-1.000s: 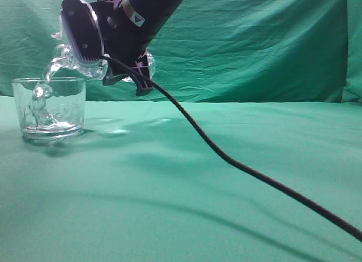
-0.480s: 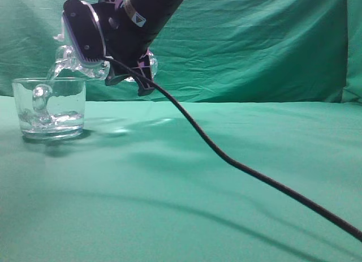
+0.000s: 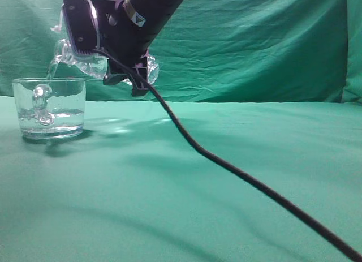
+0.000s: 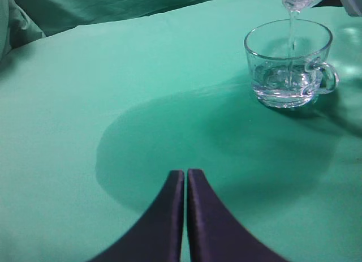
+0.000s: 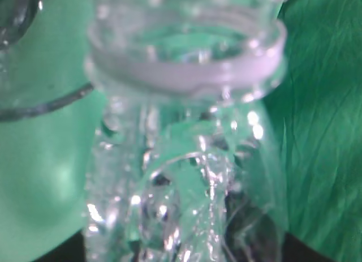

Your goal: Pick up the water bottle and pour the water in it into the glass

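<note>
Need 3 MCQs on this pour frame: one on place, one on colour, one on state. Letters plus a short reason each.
1. Where is the mouth of the water bottle?
A. Above the rim of the glass
B. Resting on the cloth
C. Down inside the glass, touching its base

2. What colour is the cloth covering the table?
A. Blue
B. Green
C. White

3. What state is the left gripper in?
A. Shut on the glass
B. Wide open
C. Shut, holding nothing

Answers:
1. A: the exterior view shows the tilted bottle held by the right gripper with its mouth over the glass, a thin stream of water falling in.
2. B: the cloth is green in every view.
3. C: in the left wrist view its fingers meet over bare cloth, apart from the glass.
</note>
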